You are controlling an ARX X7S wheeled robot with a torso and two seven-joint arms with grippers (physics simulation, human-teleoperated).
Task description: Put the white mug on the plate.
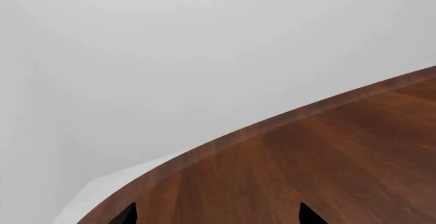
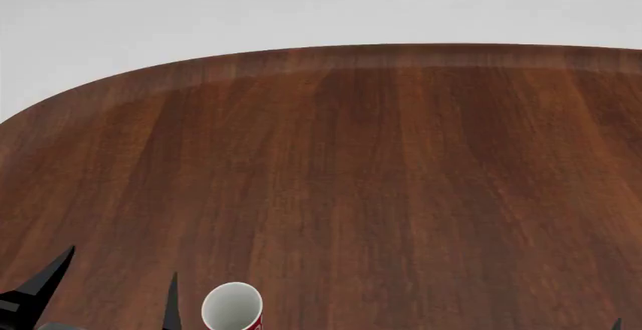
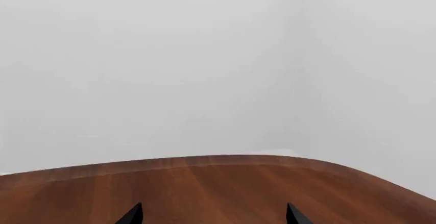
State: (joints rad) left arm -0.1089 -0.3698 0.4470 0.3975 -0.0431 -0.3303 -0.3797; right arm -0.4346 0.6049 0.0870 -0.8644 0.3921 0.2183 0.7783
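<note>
So: one red mug at the head view's near edge, just beside the left gripper, jaws wide, holding nothing. Right gripper jaws wide too. One wooden table. White mug, plate: out of view.

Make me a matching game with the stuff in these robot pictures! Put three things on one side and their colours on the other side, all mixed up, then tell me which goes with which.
Things:
1. table
2. red mug, its inside
3. left gripper, its fingertips

Colours:
A. white
B. black
C. reddish-brown wood

Right pairs: 1-C, 2-A, 3-B.

The mug stands at the near edge of the head view, just beside the left gripper. Only its white inside and a sliver of its red outside show.
</note>
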